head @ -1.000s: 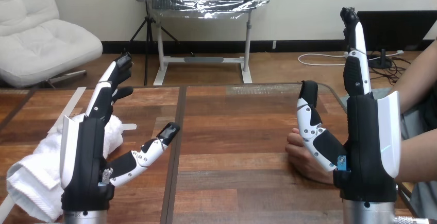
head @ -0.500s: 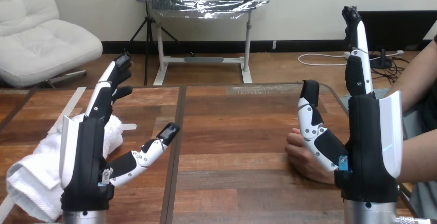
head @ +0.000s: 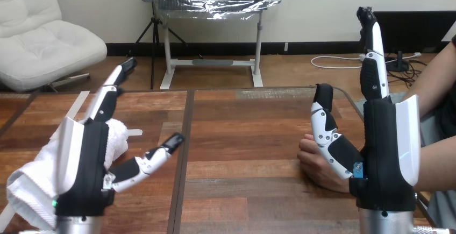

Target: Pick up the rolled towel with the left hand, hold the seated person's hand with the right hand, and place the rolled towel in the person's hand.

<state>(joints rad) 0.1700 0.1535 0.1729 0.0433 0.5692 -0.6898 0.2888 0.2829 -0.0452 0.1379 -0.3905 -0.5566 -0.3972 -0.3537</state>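
My left hand point(head: 86, 158) stands raised over the left part of the wooden table point(head: 242, 132), its fingers stretched straight up and away from me and the thumb spread out low to the right, gripping nothing. The rolled white towel point(head: 32, 175) lies on the table just behind and to the left of that hand, partly hidden by my palm; I cannot tell whether I touch it. My right hand point(head: 384, 153) stands upright at the right side of the table, fingers straight and pointing up, thumb lifted and apart from them, so it is spread too and closes on nothing. The person's hand point(head: 317, 164) rests on the table just left of my right palm, behind my thumb, its fingers loosely curled. My thumb is not curled round it, and I cannot tell whether the two touch.
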